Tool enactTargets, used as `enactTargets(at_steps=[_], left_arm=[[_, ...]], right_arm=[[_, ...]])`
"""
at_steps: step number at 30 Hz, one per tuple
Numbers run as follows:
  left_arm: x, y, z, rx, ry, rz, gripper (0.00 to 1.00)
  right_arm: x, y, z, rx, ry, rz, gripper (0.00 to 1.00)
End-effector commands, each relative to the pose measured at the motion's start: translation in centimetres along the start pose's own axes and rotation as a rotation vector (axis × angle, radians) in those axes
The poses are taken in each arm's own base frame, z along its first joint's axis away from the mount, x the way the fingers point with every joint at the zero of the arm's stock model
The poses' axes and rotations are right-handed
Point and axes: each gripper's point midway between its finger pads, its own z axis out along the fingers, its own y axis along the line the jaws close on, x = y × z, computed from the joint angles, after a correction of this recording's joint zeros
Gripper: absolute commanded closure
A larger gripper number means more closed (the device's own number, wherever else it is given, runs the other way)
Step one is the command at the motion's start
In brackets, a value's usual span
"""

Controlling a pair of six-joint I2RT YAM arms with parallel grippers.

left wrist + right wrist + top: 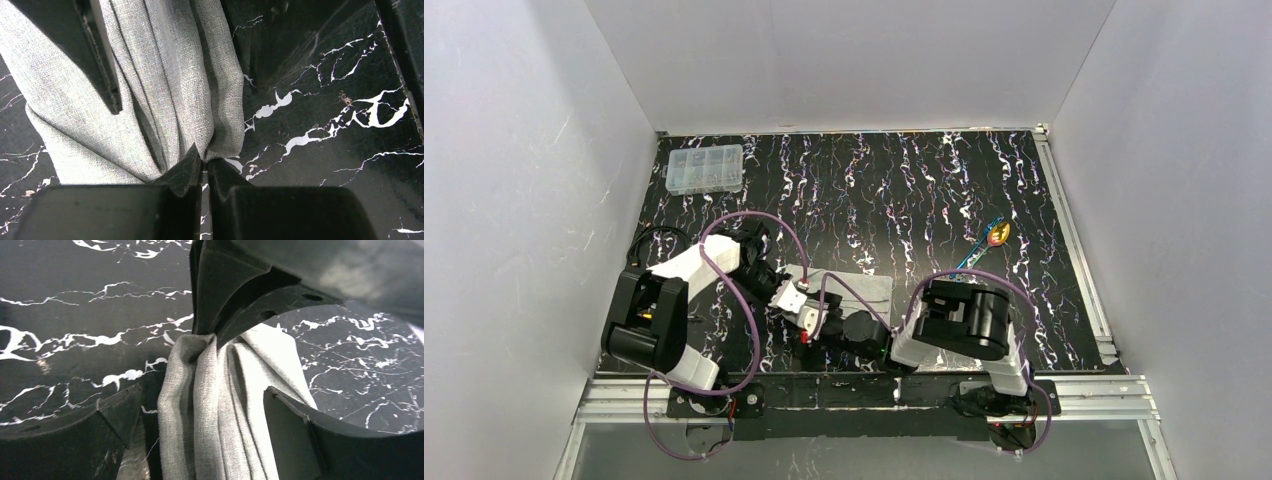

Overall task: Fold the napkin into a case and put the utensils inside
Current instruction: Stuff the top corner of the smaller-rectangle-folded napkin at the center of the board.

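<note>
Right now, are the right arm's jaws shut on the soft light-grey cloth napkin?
No, its jaws stand wide apart with the napkin between them.

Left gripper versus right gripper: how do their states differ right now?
The left gripper is shut, pinching the bunched napkin; the right gripper is wide open, gripping nothing. The left gripper's tips meet on the napkin's edge; the right gripper's fingers straddle its folds. Both are at the same napkin.

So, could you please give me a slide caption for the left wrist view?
Left gripper shut on a bunched napkin edge over the black marbled table.
</note>
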Motion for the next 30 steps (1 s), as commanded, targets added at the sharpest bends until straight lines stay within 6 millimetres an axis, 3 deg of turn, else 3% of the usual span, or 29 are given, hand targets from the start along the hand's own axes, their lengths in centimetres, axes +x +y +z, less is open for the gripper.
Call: enactTargets(at_steps=[1, 4, 7, 12, 18, 27, 29, 30], left_arm=[[-1.6, 0.0, -0.3, 0.006, -0.067, -0.028, 1.0], [-1.7, -0.2, -0.2, 0.013, -0.075, -0.031, 1.0], [-1.7, -0.1, -0.3, 0.015, -0.075, -0.029, 1.0], [-1.9, 0.1, -0.4, 0.015, -0.082, -0.045, 1.0], [-2.4, -0.2, -0.6, 0.029, -0.1, -0.055, 1.0], [-2.4, -0.7, -0.4, 0.042, -0.104, -0.055, 1.0], [-2.3, -0.9, -0.2, 0.048, -0.103, -0.042, 1.0], [-2.3, -0.8, -0.2, 0.045, -0.101, -0.039, 0.95]], right_arm=[[-0.9, -2.7, 1.1, 0.167, -0.049, -0.08, 0.01], [0.3, -3.7, 0.9, 0.237, -0.018, -0.128, 0.02], [0.7, -3.5, 0.8, 0.226, -0.004, -0.181, 0.06], [1.0, -4.2, -1.0, 0.233, 0.031, -0.234, 0.12], [1.6, -2.8, -2.1, 0.162, 0.06, -0.224, 0.23], [0.7, -1.2, -1.9, 0.085, 0.036, -0.19, 0.25], [0.3, -0.7, -1.8, 0.058, 0.025, -0.158, 0.31], [0.0, -0.5, -1.6, 0.052, 0.018, -0.133, 0.35]])
